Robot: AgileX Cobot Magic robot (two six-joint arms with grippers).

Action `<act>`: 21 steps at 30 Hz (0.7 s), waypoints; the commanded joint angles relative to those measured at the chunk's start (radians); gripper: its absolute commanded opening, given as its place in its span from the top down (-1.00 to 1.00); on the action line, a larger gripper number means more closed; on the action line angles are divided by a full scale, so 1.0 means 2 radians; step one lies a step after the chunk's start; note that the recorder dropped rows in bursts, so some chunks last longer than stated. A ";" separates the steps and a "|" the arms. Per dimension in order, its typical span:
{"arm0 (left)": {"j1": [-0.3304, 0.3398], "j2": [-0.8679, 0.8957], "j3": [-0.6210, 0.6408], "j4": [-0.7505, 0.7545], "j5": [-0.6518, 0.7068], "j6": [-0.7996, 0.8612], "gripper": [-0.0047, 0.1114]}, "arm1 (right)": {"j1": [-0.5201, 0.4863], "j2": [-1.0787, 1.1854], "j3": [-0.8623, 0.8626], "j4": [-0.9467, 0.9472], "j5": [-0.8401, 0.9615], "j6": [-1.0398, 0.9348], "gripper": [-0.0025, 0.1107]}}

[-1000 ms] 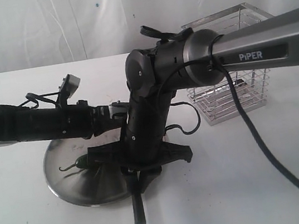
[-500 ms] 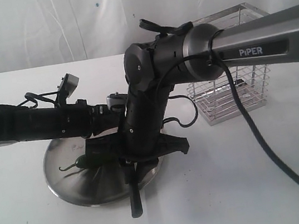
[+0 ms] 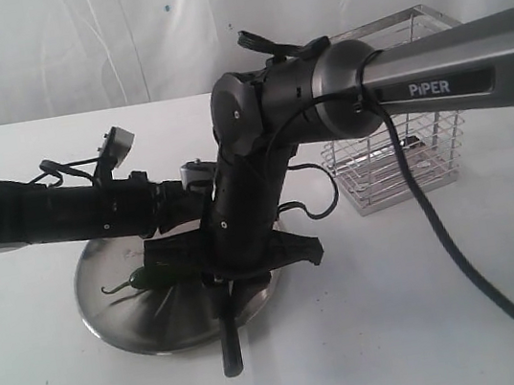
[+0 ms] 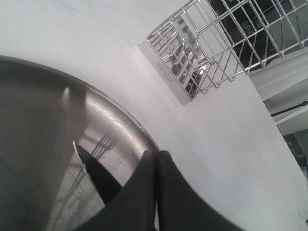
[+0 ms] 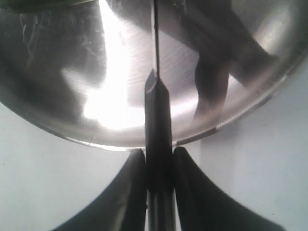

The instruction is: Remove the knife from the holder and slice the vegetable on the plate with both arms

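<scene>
The knife (image 5: 158, 120) is all black, and my right gripper (image 5: 159, 161) is shut on its handle. Its thin blade (image 5: 156, 33) runs edge-on over the steel plate (image 5: 72, 96). In the exterior view the handle end (image 3: 230, 347) sticks out past the plate's (image 3: 122, 324) near rim. The green vegetable (image 3: 140, 280) lies on the plate's left part, left of the right gripper (image 3: 225, 289). My left gripper (image 4: 156, 159) is shut and empty, low over the plate's rim (image 4: 130, 120); the right arm hides it in the exterior view. The wire holder (image 3: 398, 162) stands at the right rear.
The grey PIPER arm (image 3: 432, 65) reaches in from the right, and its black cable (image 3: 436, 224) hangs to the table. The black left arm (image 3: 47, 212) lies level above the plate's far side. A white curtain closes off the back.
The right arm has shifted slightly left with the knife, whose handle end has risen a little. The left arm has barely moved.
</scene>
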 commanded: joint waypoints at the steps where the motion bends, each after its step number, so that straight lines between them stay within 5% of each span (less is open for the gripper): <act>1: -0.015 -0.002 0.002 -0.008 0.022 0.009 0.92 | 0.018 0.002 -0.010 0.036 -0.017 -0.045 0.96; 13: -0.005 -0.002 0.002 -0.023 0.090 0.049 0.92 | 0.018 0.022 -0.010 0.048 -0.007 -0.052 0.96; 21: 0.014 -0.001 0.002 -0.012 0.036 0.043 0.92 | 0.021 0.025 -0.011 0.042 -0.011 -0.052 0.96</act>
